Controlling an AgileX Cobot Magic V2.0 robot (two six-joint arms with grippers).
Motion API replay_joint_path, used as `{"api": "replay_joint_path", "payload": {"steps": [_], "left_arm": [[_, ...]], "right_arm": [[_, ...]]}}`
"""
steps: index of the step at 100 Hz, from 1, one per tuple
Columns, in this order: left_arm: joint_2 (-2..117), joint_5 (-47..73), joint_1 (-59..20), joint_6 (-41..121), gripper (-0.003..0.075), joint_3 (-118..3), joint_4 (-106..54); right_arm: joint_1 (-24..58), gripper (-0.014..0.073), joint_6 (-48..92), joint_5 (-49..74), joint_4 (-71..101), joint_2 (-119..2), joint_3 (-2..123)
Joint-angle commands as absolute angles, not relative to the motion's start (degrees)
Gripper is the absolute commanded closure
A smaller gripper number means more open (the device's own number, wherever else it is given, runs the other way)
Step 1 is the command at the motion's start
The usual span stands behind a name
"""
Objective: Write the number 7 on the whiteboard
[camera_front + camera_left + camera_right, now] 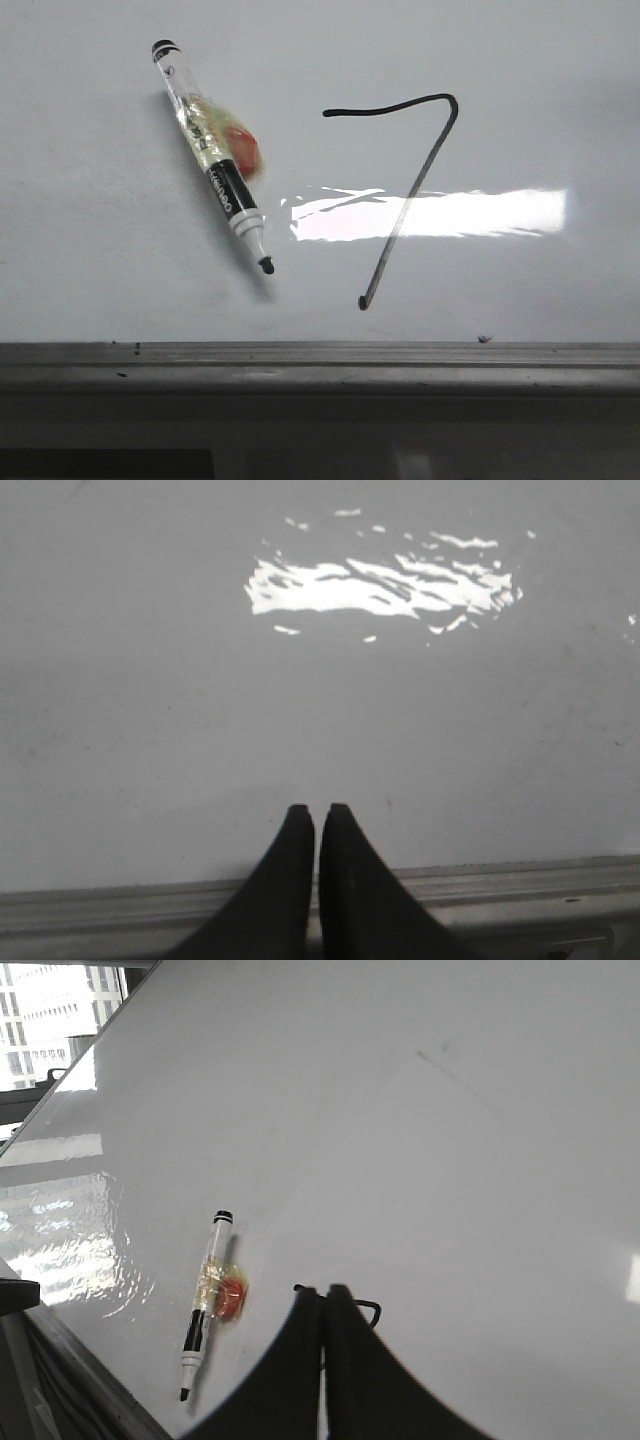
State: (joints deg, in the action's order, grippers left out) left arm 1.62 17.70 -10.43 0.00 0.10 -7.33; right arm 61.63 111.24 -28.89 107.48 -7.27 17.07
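The whiteboard fills the front view, and no gripper shows there. On it is the number 7, a thin black line with a wavy top bar and a long diagonal ending in a dot near the ledge. Left of it a black-and-clear marker rests against the board, uncapped tip toward the ledge, with a red lump taped to it. My left gripper is shut and empty over bare whiteboard. My right gripper is shut and empty, covering most of the number 7; the marker lies beside it.
A grey metal ledge runs along the board's lower edge and shows again as the ledge behind my left fingers. A bright glare streak crosses the 7's diagonal. Beyond the board's far edge is a window.
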Motion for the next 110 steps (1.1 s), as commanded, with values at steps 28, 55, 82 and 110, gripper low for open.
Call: {"api": "replay_joint_path", "payload": {"steps": [28, 55, 82, 110], "left_arm": [[-1.6, 16.0, -10.2, -1.1, 0.0741, 1.3, -8.4], [-1.6, 16.0, -10.2, -1.1, 0.0741, 1.3, -8.4], [-1.6, 16.0, -10.2, -1.1, 0.0741, 1.3, -8.4], [-1.6, 16.0, -10.2, -1.1, 0.0741, 1.3, -8.4]], "right_arm": [[61.8, 0.066, 111.5, -26.5, 106.6, -8.0, 18.4], [61.8, 0.066, 111.5, -26.5, 106.6, -8.0, 18.4], [61.8, 0.066, 111.5, -26.5, 106.6, -8.0, 18.4], [61.7, 0.066, 111.5, -35.2, 106.6, -8.0, 17.6]]}}
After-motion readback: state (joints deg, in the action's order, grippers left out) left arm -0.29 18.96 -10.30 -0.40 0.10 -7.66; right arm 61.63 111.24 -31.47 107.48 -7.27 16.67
